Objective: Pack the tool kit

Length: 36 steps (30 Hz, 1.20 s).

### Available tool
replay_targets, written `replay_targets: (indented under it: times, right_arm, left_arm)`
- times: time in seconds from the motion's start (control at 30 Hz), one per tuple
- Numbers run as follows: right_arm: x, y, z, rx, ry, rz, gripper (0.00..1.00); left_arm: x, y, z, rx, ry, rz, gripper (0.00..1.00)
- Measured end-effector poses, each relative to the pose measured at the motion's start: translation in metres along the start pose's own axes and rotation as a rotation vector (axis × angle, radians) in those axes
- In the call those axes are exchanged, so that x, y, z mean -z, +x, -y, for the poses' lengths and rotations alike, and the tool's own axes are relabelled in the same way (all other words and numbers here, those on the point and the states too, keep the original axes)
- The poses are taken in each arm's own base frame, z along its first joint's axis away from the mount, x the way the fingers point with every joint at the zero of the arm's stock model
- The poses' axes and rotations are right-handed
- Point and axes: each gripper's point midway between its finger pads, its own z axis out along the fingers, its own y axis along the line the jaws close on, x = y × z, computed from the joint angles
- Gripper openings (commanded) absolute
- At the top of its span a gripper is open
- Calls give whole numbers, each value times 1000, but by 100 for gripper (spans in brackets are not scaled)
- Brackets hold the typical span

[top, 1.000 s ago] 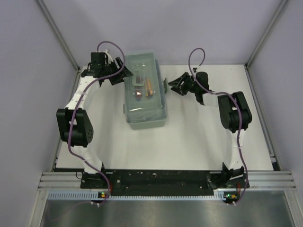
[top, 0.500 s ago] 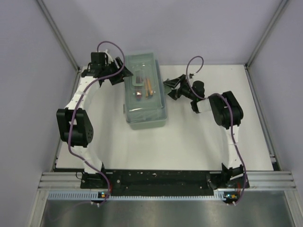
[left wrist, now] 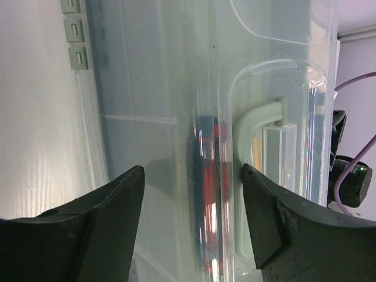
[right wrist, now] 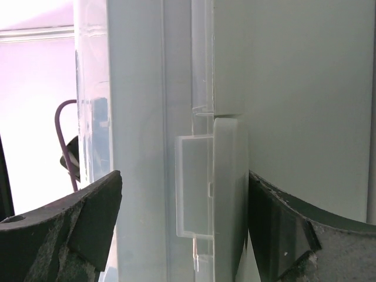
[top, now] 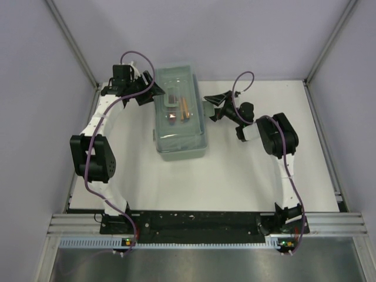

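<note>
While toolbox (top: 181, 111) sits on white table (top: 247, 170) between lilac walls (top: 35, 88), left jaws clamp toolbox, right jaws spread wide, clamping nothing

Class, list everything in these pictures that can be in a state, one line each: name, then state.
tool box: closed, standing upright.
clear lid: down over the box.
red-and-blue tool: lying inside, under the lid.
left gripper: clamped on the box's left side.
right gripper: open, one finger either side of the side latch.
side latch: fastened or not, cannot tell.
</note>
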Motion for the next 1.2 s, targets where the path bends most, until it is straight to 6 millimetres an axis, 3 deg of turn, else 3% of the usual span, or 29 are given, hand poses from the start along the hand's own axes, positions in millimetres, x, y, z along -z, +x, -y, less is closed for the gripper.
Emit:
replay_targets:
  times: [0.27,0.47,0.83,1.07,1.2]
  right_arm:
    - [2,3,3,24,33,-7,71]
    - [3,7,3,93,157,-24,67]
    - [1,12,4,144,282,-107,65]
    - [5,14,-4,210,352,-131,70]
    - [5,14,-7,240,393,-147,65]
  left_arm:
    - [0,0,0,-2,-2,1,69]
    - [0,0,-1,-6,-3,2,69]
    - [0,-3,-2,-21,-4,11,69]
    - [-3,-5,-3,-23,4,17,69]
    - [-4,-6,-3,-21,5,18,69]
